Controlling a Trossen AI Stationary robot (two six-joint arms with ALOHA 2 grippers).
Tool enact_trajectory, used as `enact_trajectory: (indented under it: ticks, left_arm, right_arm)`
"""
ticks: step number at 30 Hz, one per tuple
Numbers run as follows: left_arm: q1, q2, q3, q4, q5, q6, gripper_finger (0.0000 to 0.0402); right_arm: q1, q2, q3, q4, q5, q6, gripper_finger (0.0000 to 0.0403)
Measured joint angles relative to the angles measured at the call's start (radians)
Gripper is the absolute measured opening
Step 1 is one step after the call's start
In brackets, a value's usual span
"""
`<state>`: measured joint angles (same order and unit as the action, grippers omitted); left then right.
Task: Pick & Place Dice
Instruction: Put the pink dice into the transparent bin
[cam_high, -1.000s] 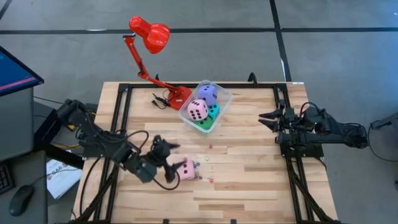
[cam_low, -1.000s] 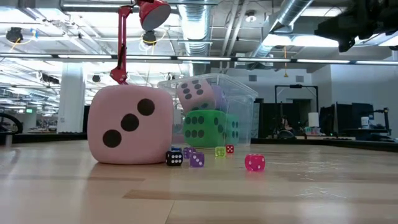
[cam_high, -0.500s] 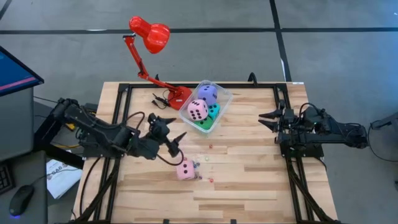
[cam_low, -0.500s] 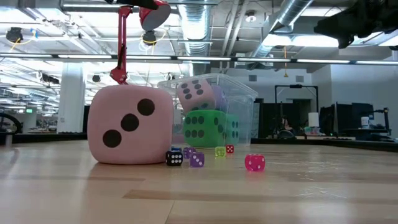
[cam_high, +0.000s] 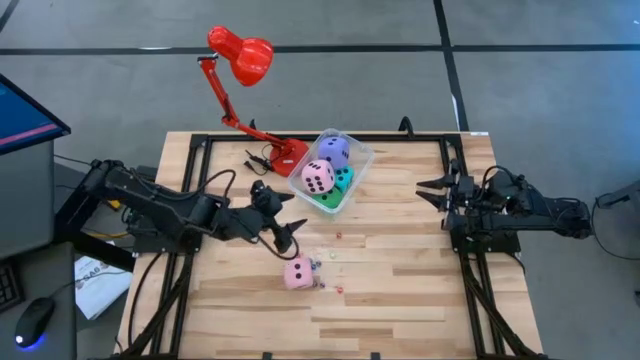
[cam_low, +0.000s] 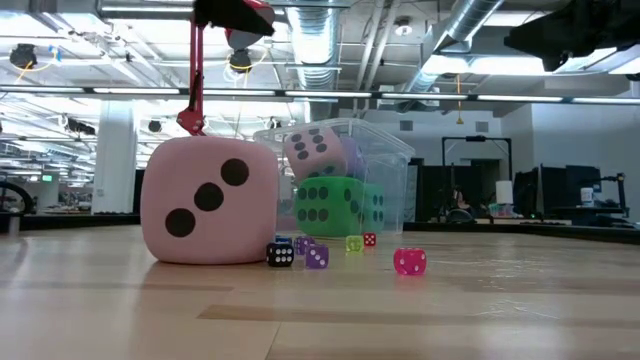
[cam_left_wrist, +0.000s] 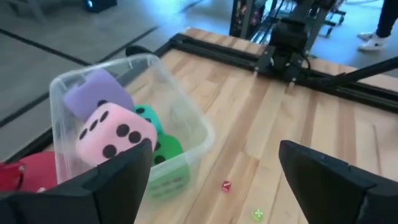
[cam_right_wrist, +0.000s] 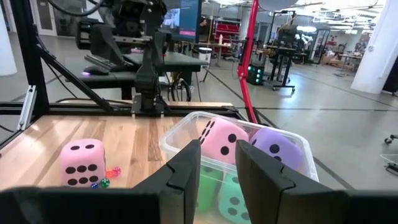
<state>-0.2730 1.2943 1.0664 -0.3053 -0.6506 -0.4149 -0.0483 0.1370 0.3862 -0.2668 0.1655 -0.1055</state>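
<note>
Left tool (cam_high: 288, 228), fingers spread and empty, hovers between tub (cam_high: 357, 165) and pink die (cam_high: 297, 272); next, descend and grasp that die.

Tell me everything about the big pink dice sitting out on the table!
The pink dice is a big soft-looking cube with rounded corners and dark pips; in the low view its facing side shows three in a diagonal. It rests flat on the wooden table, outside the clear tub, with tiny coloured dice scattered beside it. The left gripper hangs open nearby, not touching it.
</note>
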Motion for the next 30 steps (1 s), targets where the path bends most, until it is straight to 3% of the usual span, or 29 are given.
enact_trajectory:
  ticks: [9,15,20,25,30]
  left_arm:
    - [0.070,0.112,0.000,0.134,0.236,0.124,0.0396]
    - [0.102,0.184,0.000,0.283,0.395,0.188,0.0399]
    - [0.108,0.220,0.000,0.277,0.411,0.207,0.0399]
    - [0.063,0.231,0.000,0.279,0.318,0.209,0.0400]
    - [0.025,0.230,0.006,0.277,0.300,0.197,0.0400]
  right_arm:
    - [0.000,0.000,0.000,0.002,0.000,0.000,0.0098]
    - [0.000,0.000,0.000,0.003,0.000,0.025,0.0098]
    - [0.000,0.000,0.000,0.006,0.000,0.027,0.0098]
    - [0.000,0.000,0.000,0.005,0.000,0.027,0.0098]
    - [0.000,0.000,0.000,0.006,0.000,0.027,0.0098]
